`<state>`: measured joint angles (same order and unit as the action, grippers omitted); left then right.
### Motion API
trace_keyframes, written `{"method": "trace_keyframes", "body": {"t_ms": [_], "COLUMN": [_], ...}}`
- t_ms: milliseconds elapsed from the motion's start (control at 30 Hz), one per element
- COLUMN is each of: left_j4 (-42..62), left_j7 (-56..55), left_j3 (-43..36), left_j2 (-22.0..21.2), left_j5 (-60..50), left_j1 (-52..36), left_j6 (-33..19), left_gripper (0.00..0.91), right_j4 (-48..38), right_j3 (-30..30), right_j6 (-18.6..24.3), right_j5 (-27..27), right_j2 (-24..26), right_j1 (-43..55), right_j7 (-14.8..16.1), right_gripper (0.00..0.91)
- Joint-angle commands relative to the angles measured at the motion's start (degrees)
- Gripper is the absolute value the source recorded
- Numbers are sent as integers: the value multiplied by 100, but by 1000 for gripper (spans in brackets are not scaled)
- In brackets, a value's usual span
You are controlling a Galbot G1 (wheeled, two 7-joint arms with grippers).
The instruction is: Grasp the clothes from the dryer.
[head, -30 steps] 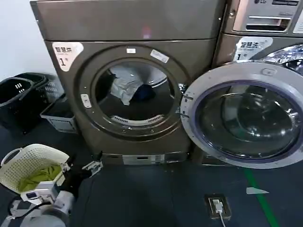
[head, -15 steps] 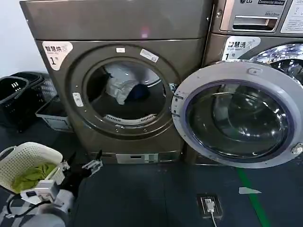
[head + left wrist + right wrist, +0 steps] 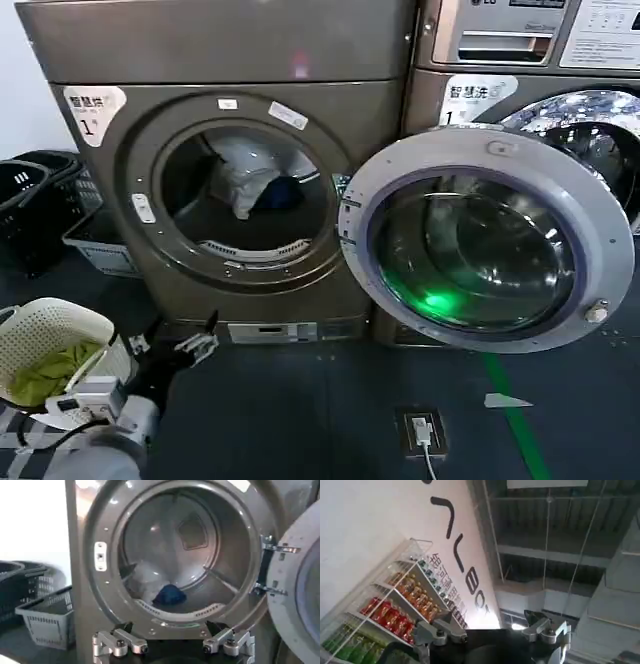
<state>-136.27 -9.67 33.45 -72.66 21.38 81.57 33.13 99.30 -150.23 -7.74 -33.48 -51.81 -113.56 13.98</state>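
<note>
Your white basket (image 3: 50, 330) with the yellow-green cloth (image 3: 45, 368) sits low at the far left of the head view, just to the left of the left pincer (image 3: 180, 347), and dark crates (image 3: 35, 215) stand further back against the wall. The left pincer hangs low in front of the dryer (image 3: 250, 170), below the porthole and outside it, fingers (image 3: 120, 642) spread wide with nothing between them. Ahead of it and higher, inside the drum, you can see the clothes (image 3: 255, 182): the pale grey-white piece lying toward the drum's left side and the dark navy piece (image 3: 170, 595) touching it on its right, both on the drum floor, well apart from the pincer. To the pincer's right the round door (image 3: 478, 240) stands swung open, covering the front of the LG machine (image 3: 540, 45). Your right pincer (image 3: 492, 630) points up toward a ceiling and a drinks shelf (image 3: 395, 610), its fingers open wide and holding nothing
</note>
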Motion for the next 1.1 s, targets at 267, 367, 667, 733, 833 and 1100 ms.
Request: {"method": "trace_keyframes", "body": {"t_ms": [267, 367, 667, 733, 833, 1100], "left_j4": [93, 85, 68, 71, 72, 88], "left_j7": [42, 42, 53, 53, 67, 74], "left_j3": [-51, -65, -80, -79, -80, -90], "left_j2": [225, 185, 154, 154, 168, 188], "left_j5": [-7, -18, -30, -33, -33, -33], "left_j1": [-139, -112, -108, -106, -113, -131], "left_j6": [-37, -45, -53, -55, -61, -62], "left_gripper": [907, 907, 907, 907, 907, 907], "right_j4": [10, 29, 4, -6, -11, 13], "right_j3": [-16, -14, -63, -81, -96, -113], "right_j6": [77, 77, 92, 93, 94, 106], "right_j5": [-59, -58, -78, -84, -96, -119], "right_j2": [-12, -9, -10, -8, -9, -18], "right_j1": [-14, -13, -49, -63, -79, -107], "right_j7": [14, 22, 39, 42, 46, 52], "right_gripper": [907, 907, 907, 907, 907, 907]}}
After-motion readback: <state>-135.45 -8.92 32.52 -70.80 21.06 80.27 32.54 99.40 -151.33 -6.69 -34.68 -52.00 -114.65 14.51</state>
